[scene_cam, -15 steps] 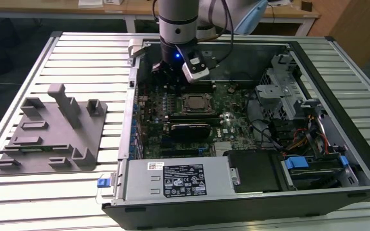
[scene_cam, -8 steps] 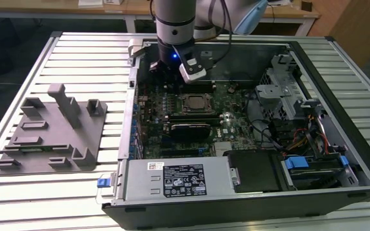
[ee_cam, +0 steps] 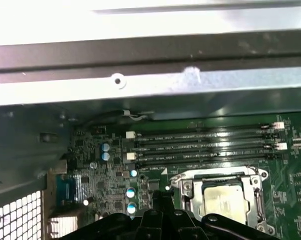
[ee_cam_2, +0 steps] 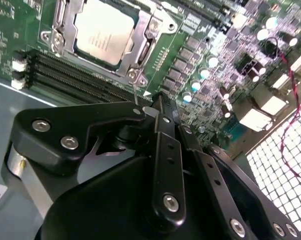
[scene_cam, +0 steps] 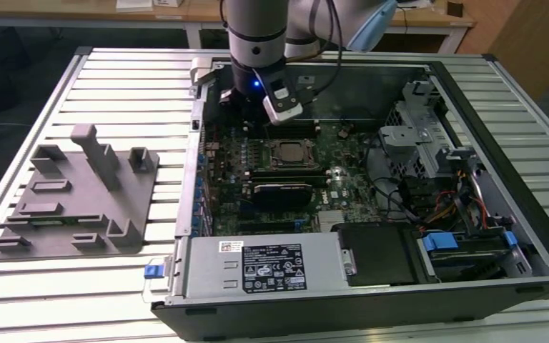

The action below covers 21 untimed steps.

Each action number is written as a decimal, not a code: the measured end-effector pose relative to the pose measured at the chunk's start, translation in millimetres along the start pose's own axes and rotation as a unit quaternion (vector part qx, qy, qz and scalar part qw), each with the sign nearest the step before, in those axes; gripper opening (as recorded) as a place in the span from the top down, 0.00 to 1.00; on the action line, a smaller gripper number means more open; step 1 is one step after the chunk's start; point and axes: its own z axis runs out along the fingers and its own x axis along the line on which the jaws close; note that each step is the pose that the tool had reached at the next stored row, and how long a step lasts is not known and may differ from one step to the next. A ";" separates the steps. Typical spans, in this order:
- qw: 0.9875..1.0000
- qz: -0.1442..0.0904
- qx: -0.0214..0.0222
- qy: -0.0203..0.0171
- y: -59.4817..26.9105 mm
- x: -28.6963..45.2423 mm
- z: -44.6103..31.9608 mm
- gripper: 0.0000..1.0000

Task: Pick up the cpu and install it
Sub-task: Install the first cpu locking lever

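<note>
**Inspector:** Location of the cpu [ee_cam_2: 105, 30]?

**Technician:** Lying flat in the socket [ee_cam_2: 150, 30] on the motherboard [ee_cam_2: 210, 65], with the metal frame bordering its edges. Its silvery top faces up. In the exterior view it sits near the middle of the open computer case [scene_cam: 503, 128].

**Inspector:** Handling properties?

**Technician:** By judgement, it is light, thin and rigid. The metal top looks smooth, so pads could slip on it. The underside is likely delicate and should not be knocked or dragged. The sound place to hold it would be two opposite edges at the dark green rim, kept level. As it lies now, the frame leaves little of those edges exposed.

**Inspector:** End effector?

**Technician:** The gripper [ee_cam_2: 158, 100] hangs above the board, just beside the socket and near the memory slots [ee_cam_2: 65, 75]. The jaws appear drawn together with nothing between them. It is not touching the chip.

**Inspector:** Surroundings?

**Technician:** The grey tray [scene_cam: 65, 214] with upright posts rests on the slatted table [scene_cam: 112, 86], well apart from the case, on the exterior view's left. I see no chip on it.
</note>
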 end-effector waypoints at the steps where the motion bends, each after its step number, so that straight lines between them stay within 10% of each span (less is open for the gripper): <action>1: 1.000 0.000 -0.002 0.000 0.0 0.4 0.0 0.89; 5: 1.000 0.000 -0.011 0.001 -0.2 2.1 0.0 0.89; 15: 0.999 0.001 -0.049 0.004 -0.3 3.6 -0.1 0.89; 21: 0.999 0.001 -0.052 0.004 -0.3 3.6 -0.1 0.89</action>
